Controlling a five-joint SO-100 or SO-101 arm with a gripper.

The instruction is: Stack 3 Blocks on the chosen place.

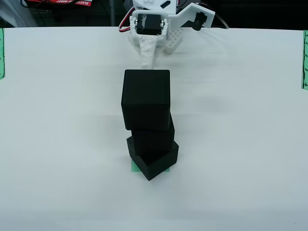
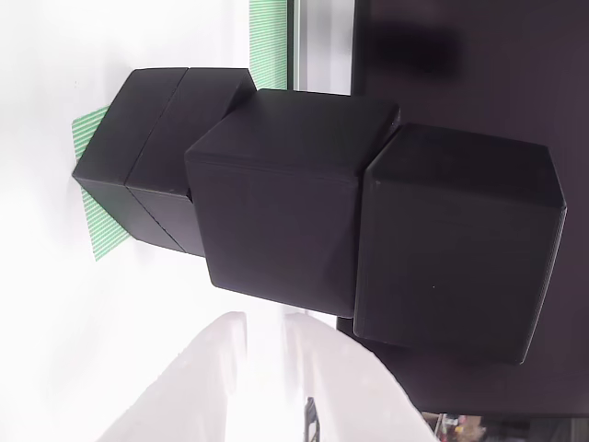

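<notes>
From the front view, I am seeing three matte black cubes [image 1: 147,126] standing stacked, covering most of the green striped square patch [image 1: 134,167]. The white gripper [image 1: 155,48] is sitting behind, empty; jaw opening unclear. In the sideways close view, the stack [image 2: 313,207] is overlapping the patch [image 2: 97,138]; a blurred white part [image 2: 276,387] is cut off.

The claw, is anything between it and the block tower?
Nothing visible. From the front, the claw sits behind the three stacked blocks, with bare white table between. The tower already stands on the green patch.

A flat white matte tabletop [image 1: 57,120] fills the view from the front, evenly lit with soft shadows. Narrow green marked strips [image 1: 304,60] sit at both side edges. Behind the far edge lies a dark background with red printed packaging [image 1: 57,3].
</notes>
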